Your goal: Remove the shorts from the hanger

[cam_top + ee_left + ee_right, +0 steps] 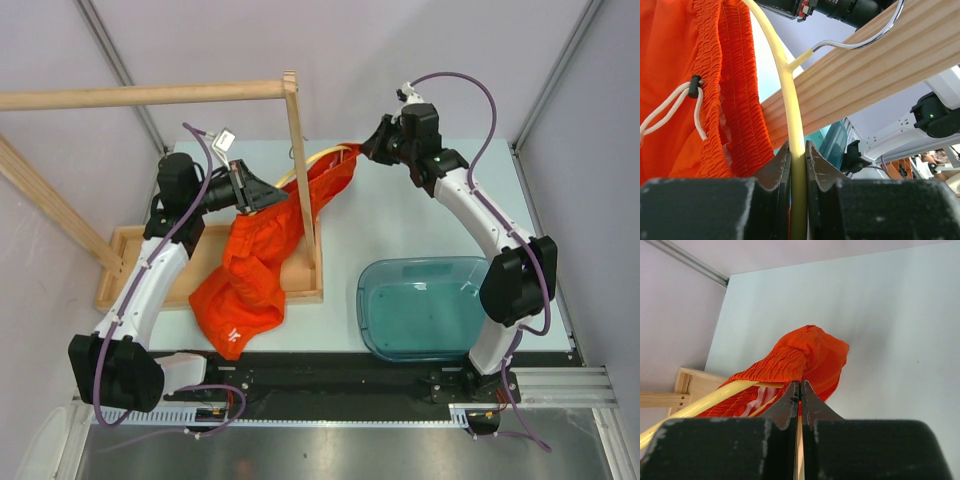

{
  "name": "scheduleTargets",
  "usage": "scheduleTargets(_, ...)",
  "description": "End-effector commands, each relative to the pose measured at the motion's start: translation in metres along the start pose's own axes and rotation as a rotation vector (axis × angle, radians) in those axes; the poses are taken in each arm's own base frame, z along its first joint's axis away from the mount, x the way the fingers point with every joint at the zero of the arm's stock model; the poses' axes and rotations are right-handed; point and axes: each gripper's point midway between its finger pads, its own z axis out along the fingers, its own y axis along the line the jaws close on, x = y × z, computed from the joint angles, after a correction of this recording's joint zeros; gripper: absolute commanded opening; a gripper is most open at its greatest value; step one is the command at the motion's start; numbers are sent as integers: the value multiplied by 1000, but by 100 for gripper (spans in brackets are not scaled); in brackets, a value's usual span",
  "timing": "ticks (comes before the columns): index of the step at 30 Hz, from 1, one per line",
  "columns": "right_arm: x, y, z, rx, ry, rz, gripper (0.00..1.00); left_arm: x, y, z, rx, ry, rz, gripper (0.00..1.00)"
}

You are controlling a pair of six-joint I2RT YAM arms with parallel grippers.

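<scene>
Worktop (400, 220) open centre-right, above teal plastic tub (425, 305); wooden rack post (299, 170) fences the left. Mid-frame, bright orange-red fabric shorts (255, 265) drape off thin pale-yellow hanger (791, 100). Left gripper (798, 160) fingers pinch the hanger rod; right gripper (800, 390) fingers pressed together, apparently on the waistband. Hold left fixed, draw right outward along the rod, toward upper right.

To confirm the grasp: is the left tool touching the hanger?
Touching. The left wrist view shows the left tool closed on the hanger, with both sides pressed against its yellow bar and no gap.
</scene>
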Motion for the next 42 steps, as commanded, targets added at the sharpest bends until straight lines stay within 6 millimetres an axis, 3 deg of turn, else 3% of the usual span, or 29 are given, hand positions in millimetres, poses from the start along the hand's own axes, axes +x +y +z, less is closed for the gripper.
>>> scheduleTargets(1,-32,-69,-3,279,-90,-16,0,-11,-59,-15,187,-16,190,0)
scheduleTargets(12,-40,-152,-7,567,-153,30,0,-9,-61,-19,203,4,156,1)
scheduleTargets(16,-47,-168,-4,597,-155,4,0,-6,-65,-21,225,23,159,0)
scheduleTargets(18,-53,-157,-5,556,-186,-35,0,-5,-67,-22,232,29,162,0)
scheduleTargets(20,-45,-131,0,470,-168,-70,0,-4,-66,-22,237,37,157,0)
scheduleTargets(21,-55,-103,0,375,-206,-111,0,-5,-66,-21,240,36,163,0)
scheduleTargets(23,-50,-59,3,304,-230,-183,0,-4,-64,-20,238,41,152,0)
scheduleTargets(25,-58,-47,2,322,-260,-186,0,-4,-63,-20,240,41,153,0)
scheduleTargets(26,-53,-53,3,351,-222,-170,0,-4,-64,-20,244,41,154,1)
scheduleTargets(27,-68,-49,1,355,-243,-149,0,-3,-67,-21,250,39,160,1)
scheduleTargets(29,-53,-78,14,442,-176,-113,0,-3,-69,-23,252,37,169,0)
scheduleTargets(31,-55,-98,21,500,-171,-87,0,-4,-75,-25,260,35,184,1)
scheduleTargets(34,-57,-135,20,585,-147,-63,0,-7,-76,-27,242,23,209,0)
scheduleTargets(39,-35,-202,25,687,-47,-40,0,-13,-77,-30,212,3,225,0)
scheduleTargets(42,-22,-213,29,668,-3,-34,0,-16,-76,-29,209,0,221,1)
